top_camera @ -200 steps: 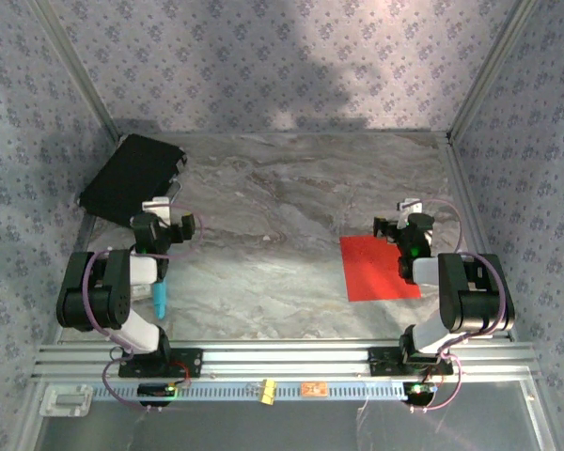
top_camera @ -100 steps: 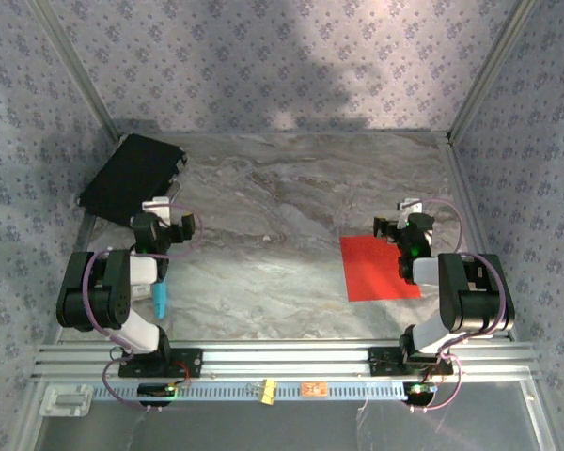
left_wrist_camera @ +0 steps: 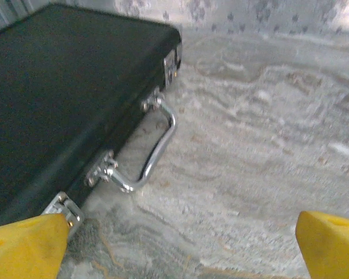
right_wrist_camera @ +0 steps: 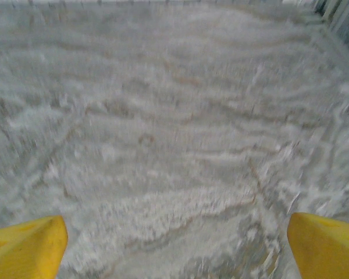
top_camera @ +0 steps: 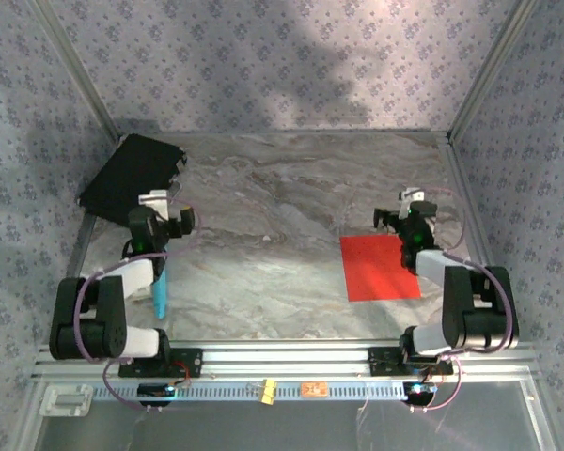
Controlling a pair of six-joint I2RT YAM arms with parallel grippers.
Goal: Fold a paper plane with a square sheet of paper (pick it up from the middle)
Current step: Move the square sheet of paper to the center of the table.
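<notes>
The square sheet of paper [top_camera: 379, 267], bright red, lies flat on the marble table at the right, in front of the right arm's base. My right gripper [top_camera: 401, 212] hovers just beyond the sheet's far right corner, open, its yellow fingertips [right_wrist_camera: 29, 247] wide apart over bare marble. My left gripper [top_camera: 162, 210] is at the far left beside the black case, open too, with yellow fingertips [left_wrist_camera: 26, 247] at the frame's lower corners and nothing between them. No paper plane shape exists; the sheet is unfolded.
A black rectangular case [top_camera: 132, 174] with a chrome handle [left_wrist_camera: 154, 148] lies at the back left, close to the left gripper. A long blue object [top_camera: 158, 293] rests by the left arm. Aluminium rails [top_camera: 282, 357] edge the near side; patterned walls enclose the table.
Both arms have risen a little: the left gripper is still beside the case, the right gripper still just beyond the red sheet's far edge. The sheet has not moved.
</notes>
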